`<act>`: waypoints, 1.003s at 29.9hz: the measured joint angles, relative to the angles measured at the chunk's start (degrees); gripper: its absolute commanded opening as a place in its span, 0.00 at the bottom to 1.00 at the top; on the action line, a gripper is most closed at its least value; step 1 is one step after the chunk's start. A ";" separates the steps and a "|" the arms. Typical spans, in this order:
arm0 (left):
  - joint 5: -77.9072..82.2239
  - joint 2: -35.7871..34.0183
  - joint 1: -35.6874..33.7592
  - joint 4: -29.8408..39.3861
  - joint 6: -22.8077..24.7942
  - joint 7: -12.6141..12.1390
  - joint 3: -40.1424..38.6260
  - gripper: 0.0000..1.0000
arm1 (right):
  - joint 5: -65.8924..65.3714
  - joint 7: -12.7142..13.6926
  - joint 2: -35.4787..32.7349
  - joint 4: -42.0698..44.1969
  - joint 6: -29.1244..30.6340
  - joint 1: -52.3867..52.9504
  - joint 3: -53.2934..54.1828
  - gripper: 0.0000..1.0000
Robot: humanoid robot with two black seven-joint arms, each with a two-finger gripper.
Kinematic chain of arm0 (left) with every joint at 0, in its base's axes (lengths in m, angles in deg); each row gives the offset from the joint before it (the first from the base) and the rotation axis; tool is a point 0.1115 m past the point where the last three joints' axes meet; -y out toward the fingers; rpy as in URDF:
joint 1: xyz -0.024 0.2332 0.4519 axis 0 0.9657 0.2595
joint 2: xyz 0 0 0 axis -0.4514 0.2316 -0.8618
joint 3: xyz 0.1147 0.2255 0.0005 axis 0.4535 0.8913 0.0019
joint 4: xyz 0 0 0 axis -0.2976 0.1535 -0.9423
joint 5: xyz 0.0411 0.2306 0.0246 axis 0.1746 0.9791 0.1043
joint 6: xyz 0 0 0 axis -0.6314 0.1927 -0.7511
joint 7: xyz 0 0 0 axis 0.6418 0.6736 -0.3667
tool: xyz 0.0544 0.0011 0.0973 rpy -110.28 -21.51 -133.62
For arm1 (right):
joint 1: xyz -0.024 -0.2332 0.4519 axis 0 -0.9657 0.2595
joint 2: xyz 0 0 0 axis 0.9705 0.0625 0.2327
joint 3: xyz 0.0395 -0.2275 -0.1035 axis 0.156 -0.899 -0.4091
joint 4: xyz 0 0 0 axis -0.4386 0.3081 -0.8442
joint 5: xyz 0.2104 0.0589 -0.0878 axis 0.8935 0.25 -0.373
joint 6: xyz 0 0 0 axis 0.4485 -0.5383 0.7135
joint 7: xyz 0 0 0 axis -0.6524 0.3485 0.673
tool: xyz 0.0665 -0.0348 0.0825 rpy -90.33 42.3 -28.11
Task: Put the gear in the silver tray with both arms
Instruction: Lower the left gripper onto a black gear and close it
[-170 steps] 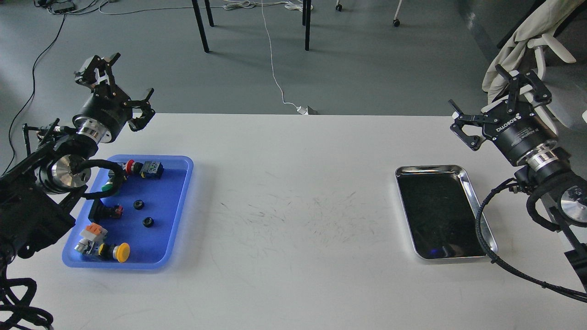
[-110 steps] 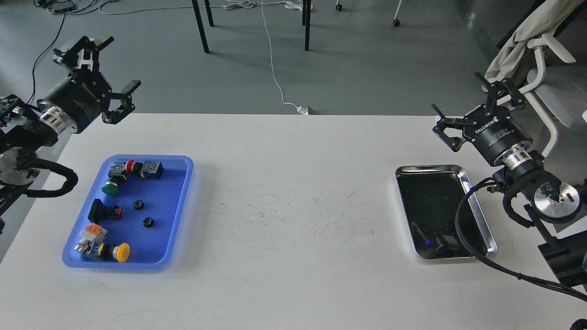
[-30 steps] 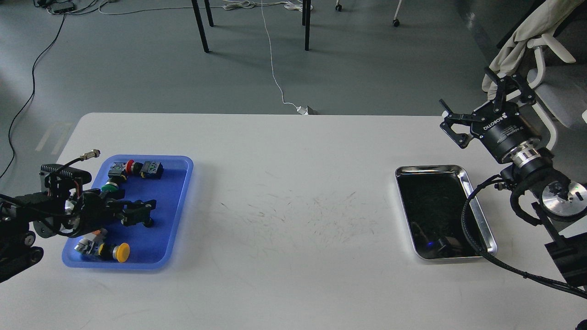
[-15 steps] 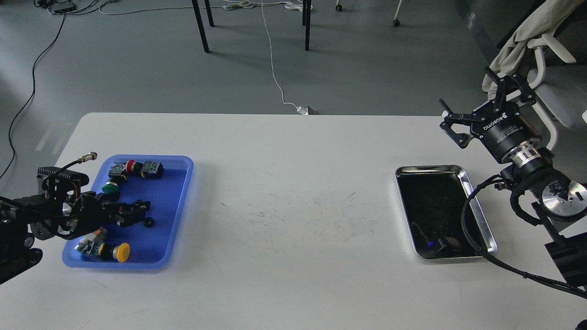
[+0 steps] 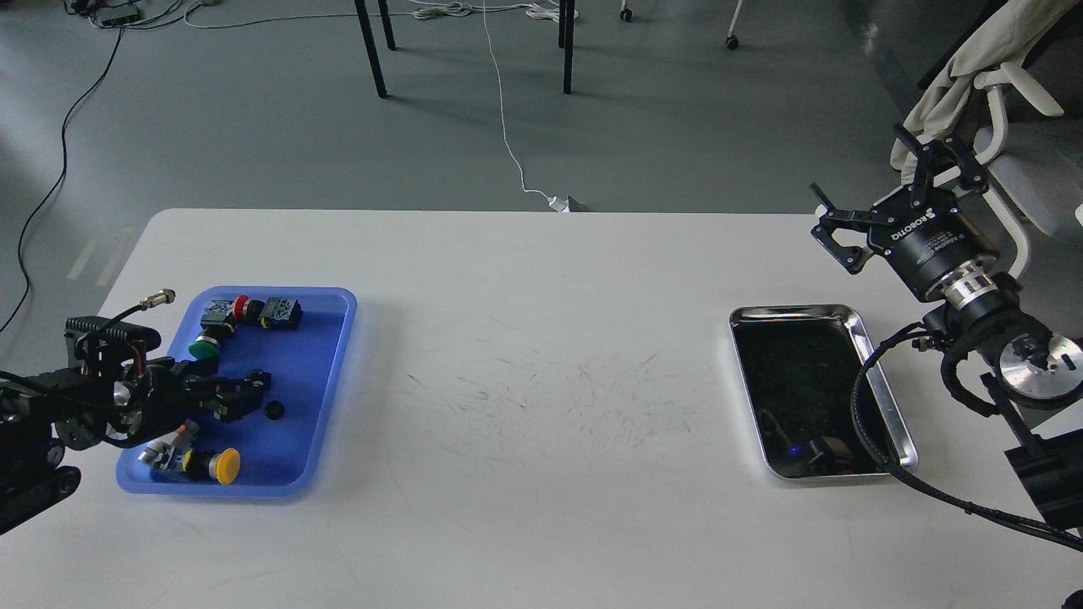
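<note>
A small black gear (image 5: 273, 410) lies in the blue plastic tray (image 5: 343, 338) at the left, just right of my left gripper (image 5: 247, 393). That gripper reaches low into the tray from the left. Its dark fingers lie close together where a second gear lay, and I cannot make that gear out against them. The silver tray (image 5: 795, 309) sits at the right with nothing in it but reflections. My right gripper (image 5: 880, 190) is open and empty, raised beyond the silver tray's far right corner.
The blue tray also holds push-button switches: green (image 5: 203, 345), red (image 5: 240, 306) and yellow (image 5: 223, 464). My right arm's black cable (image 5: 871, 423) droops over the silver tray's right rim. A chair with cloth (image 5: 973, 76) stands behind my right gripper.
</note>
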 measured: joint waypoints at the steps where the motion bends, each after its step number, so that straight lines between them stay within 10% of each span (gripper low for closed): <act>1: 0.00 0.10 0.00 -0.01 -0.01 0.01 0.00 0.70 | 0.00 0.00 0.00 0.00 0.00 0.00 0.00 1.00; 30: 3.80 -2.40 -1.27 3.54 0.32 0.32 -0.18 0.74 | 0.01 0.00 0.15 0.00 0.00 0.09 0.01 1.00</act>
